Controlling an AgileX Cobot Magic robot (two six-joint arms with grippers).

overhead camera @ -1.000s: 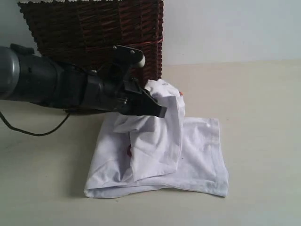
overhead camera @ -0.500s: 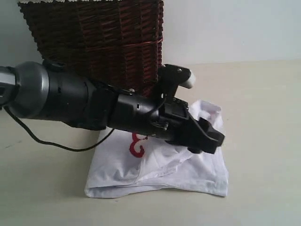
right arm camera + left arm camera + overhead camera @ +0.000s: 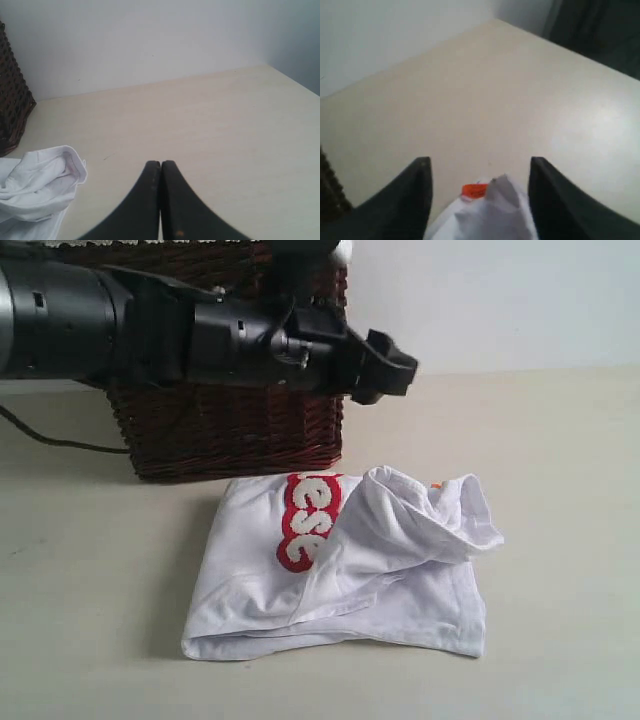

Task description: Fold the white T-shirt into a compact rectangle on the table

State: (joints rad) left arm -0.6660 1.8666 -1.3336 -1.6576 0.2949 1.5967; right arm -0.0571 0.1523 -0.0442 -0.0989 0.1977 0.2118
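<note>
The white T-shirt (image 3: 340,570) lies in the lower centre of the exterior view, flat on the cream tabletop (image 3: 560,490) and just in front of the dark wicker basket (image 3: 230,430), its near edge apart from the basket's foot. It is a rough, partly folded block: the lower edge is a fairly straight doubled fold, the red band (image 3: 305,520) of fuzzy letters shows at centre left, and the upper right is a puffed, rumpled flap that stands up from the layers under it, with the orange tag (image 3: 436,485) peeping out at its far side. The left pincer (image 3: 385,365) hangs above the shirt in the upper middle of the frame, in front of the basket, jaws spread wide and holding nothing; its own camera shows bare tabletop between the fingers and the flap below. The right pincer (image 3: 161,170) is pressed together with nothing in it, over bare tabletop well to the shirt's right. The cloth looks light, limp and soft, not fragile; it will likely sag, crease and slide over itself instead of keeping a line, and a shallow pinch may lift only the top layer. My judgement is that the rumpled flap's outer edge, near the tag, is the place to take hold, then lay it flat
</note>
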